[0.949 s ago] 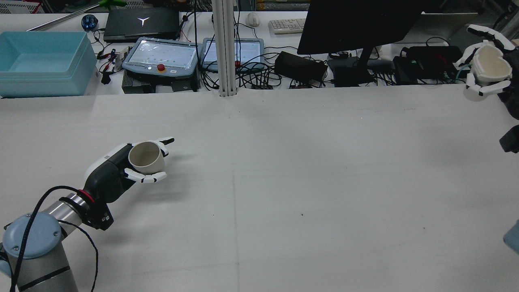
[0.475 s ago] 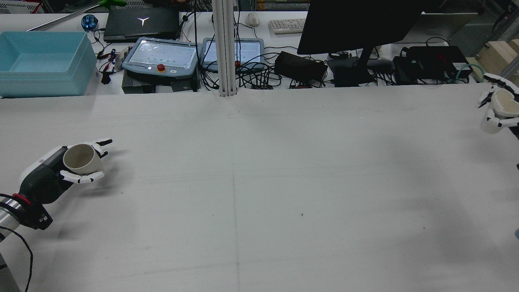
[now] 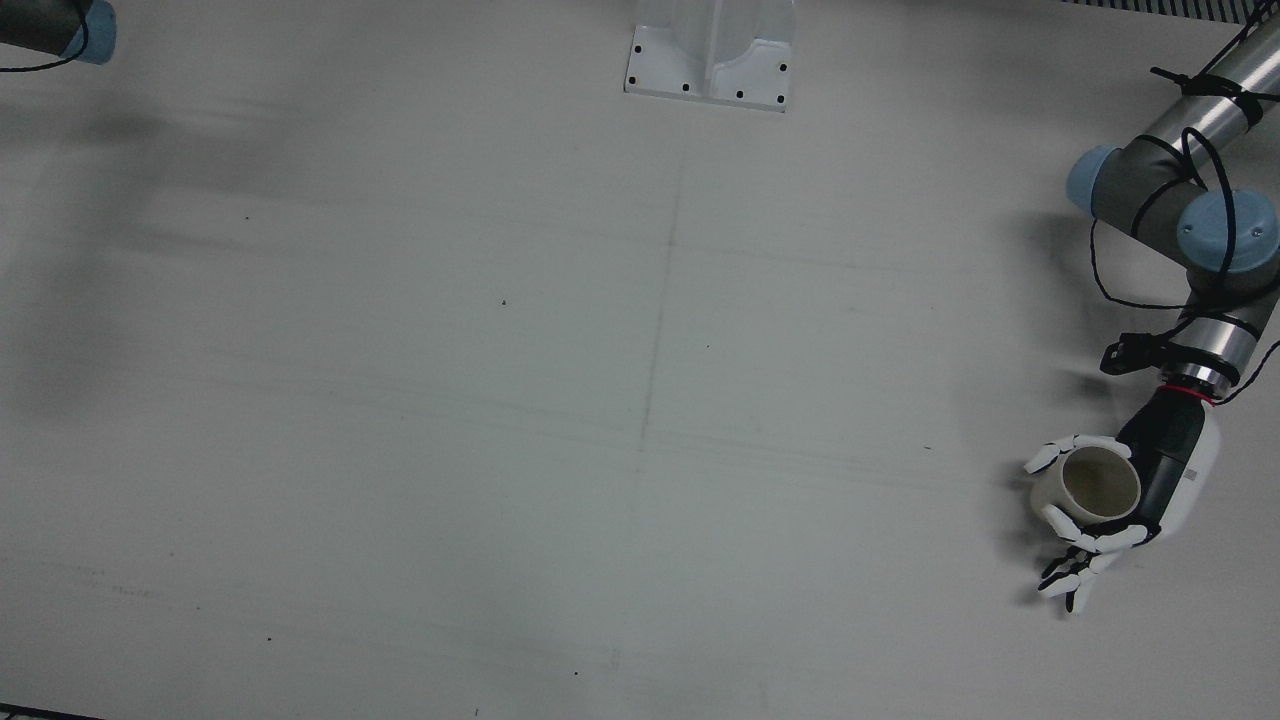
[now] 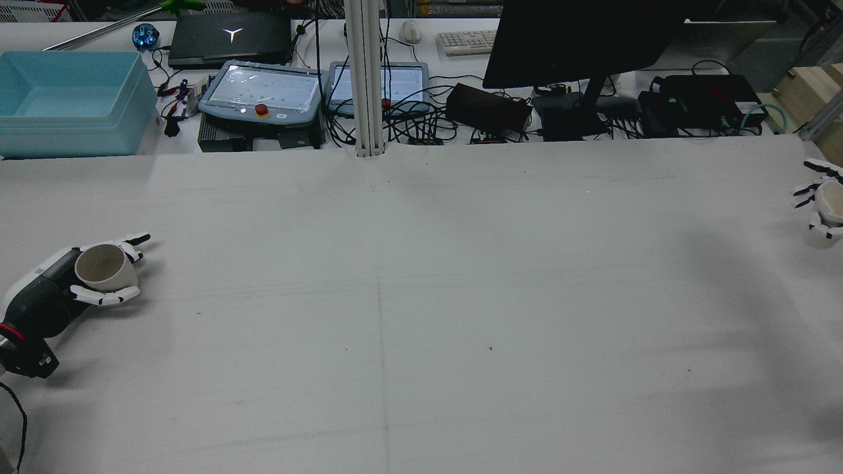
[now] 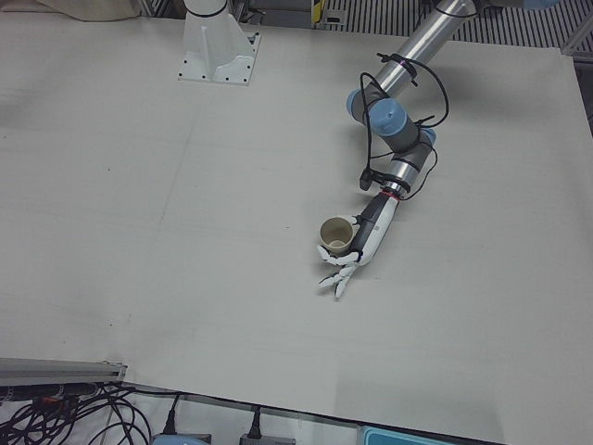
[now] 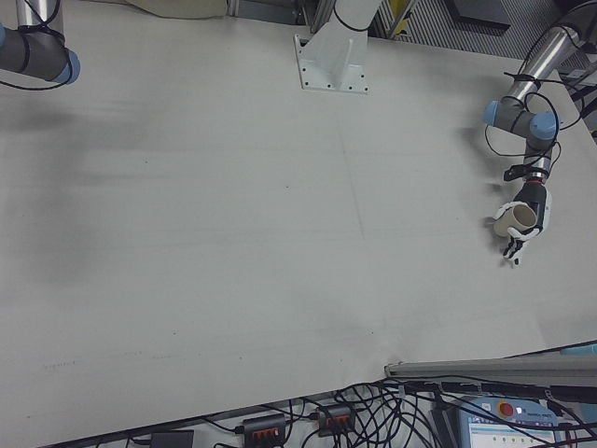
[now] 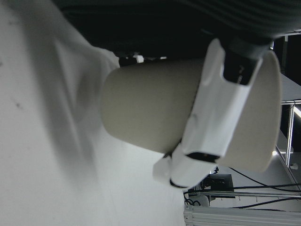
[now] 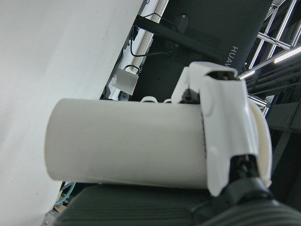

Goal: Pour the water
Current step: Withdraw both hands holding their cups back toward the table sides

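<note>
Left cup (image 4: 103, 267): beige paper cup, upright, mouth up, held at the far left of the table (image 4: 421, 296) in the rear view. Inside looks empty and dry in the front view; no water visible. Left hand (image 4: 79, 289) wraps it, fingers (image 4: 105, 297) curled round the wall, some fingertips sticking out past the cup. The left hand camera shows the cup bottom just above the table surface; contact cannot be told.

Same cup shows in the front view at the right edge, and in both front side views beside the left arm (image 5: 394, 139).

Right cup (image 4: 828, 210): white paper cup at the far right edge of the rear view, partly cut off by the frame. Right hand (image 4: 820, 204) grips it, fingers round the wall, clear in the right hand camera. Contents not visible. It looks upright; it is held clear of the table.

Cups are well apart, at opposite sides of the table.

Beyond the table: blue bin (image 4: 72, 102), two pendants (image 4: 263, 89), monitor (image 4: 579, 39), cables (image 4: 421, 125).
</note>
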Controlling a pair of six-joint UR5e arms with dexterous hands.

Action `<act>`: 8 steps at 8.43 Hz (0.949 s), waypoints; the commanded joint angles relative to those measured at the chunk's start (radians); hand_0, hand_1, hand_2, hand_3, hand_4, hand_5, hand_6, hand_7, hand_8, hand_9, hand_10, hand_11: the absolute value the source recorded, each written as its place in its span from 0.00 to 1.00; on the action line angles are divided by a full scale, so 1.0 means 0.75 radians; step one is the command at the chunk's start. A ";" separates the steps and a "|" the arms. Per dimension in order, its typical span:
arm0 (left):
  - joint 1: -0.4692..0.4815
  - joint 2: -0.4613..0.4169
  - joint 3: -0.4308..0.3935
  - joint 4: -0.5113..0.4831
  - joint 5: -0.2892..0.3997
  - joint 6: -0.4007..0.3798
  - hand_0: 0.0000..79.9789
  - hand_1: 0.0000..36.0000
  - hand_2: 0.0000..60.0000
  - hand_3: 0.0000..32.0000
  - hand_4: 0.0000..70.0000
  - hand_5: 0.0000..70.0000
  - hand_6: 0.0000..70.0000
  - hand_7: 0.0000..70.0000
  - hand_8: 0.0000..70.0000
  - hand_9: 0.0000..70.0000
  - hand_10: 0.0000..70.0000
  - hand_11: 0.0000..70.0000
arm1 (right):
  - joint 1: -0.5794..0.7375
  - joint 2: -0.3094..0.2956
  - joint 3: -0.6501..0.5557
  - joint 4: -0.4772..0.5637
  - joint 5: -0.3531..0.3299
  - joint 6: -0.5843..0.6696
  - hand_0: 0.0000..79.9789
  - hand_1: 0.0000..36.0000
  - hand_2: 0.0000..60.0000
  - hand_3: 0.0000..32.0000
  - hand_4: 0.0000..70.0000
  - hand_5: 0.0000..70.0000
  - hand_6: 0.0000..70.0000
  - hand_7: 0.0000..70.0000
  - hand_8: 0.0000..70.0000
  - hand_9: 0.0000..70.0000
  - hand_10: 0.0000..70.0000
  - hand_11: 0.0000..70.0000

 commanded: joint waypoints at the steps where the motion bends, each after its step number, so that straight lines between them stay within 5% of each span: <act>1: -0.036 0.005 0.040 -0.038 0.016 0.019 1.00 1.00 0.00 0.00 0.54 0.65 0.20 0.16 0.05 0.01 0.05 0.13 | 0.002 -0.002 -0.058 0.101 -0.001 -0.030 0.93 1.00 1.00 0.00 0.00 0.27 0.47 0.54 0.51 0.66 0.00 0.00; 2: -0.060 0.003 0.036 -0.048 0.031 0.028 1.00 1.00 0.00 0.00 0.57 0.07 0.19 0.15 0.05 0.01 0.04 0.11 | 0.002 0.000 -0.056 0.106 0.001 -0.030 0.80 0.86 0.27 0.00 0.00 0.18 0.30 0.24 0.25 0.28 0.00 0.00; 3: -0.064 0.005 0.034 -0.050 0.031 0.028 1.00 1.00 0.00 0.00 0.56 0.00 0.19 0.14 0.04 0.01 0.03 0.10 | -0.002 0.002 -0.056 0.106 -0.001 -0.030 0.72 0.59 0.00 0.20 0.00 0.12 0.08 0.00 0.03 0.00 0.00 0.00; 4: -0.064 0.015 0.040 -0.058 0.031 0.030 1.00 1.00 0.00 0.00 0.53 0.00 0.18 0.13 0.04 0.00 0.03 0.10 | -0.006 0.002 -0.056 0.106 -0.001 -0.034 0.67 0.45 0.00 0.71 0.00 0.09 0.00 0.00 0.00 0.00 0.00 0.00; 5: -0.068 0.027 0.040 -0.069 0.031 0.030 1.00 1.00 0.00 0.00 0.45 0.00 0.17 0.11 0.03 0.00 0.02 0.09 | -0.006 0.008 -0.052 0.106 -0.001 -0.034 0.65 0.41 0.00 0.84 0.00 0.08 0.00 0.00 0.00 0.00 0.00 0.00; 6: -0.079 0.029 0.038 -0.073 0.033 0.030 1.00 1.00 0.00 0.00 0.43 0.00 0.17 0.11 0.02 0.00 0.02 0.08 | 0.002 0.034 -0.052 0.106 -0.004 -0.032 0.64 0.40 0.00 0.79 0.00 0.08 0.01 0.00 0.00 0.00 0.00 0.00; 8: -0.144 0.042 0.032 -0.101 0.069 0.040 1.00 0.98 0.00 0.00 0.42 0.00 0.17 0.11 0.02 0.00 0.02 0.08 | -0.004 0.037 -0.042 0.106 -0.004 -0.032 0.64 0.40 0.00 0.90 0.00 0.08 0.00 0.00 0.00 0.00 0.00 0.00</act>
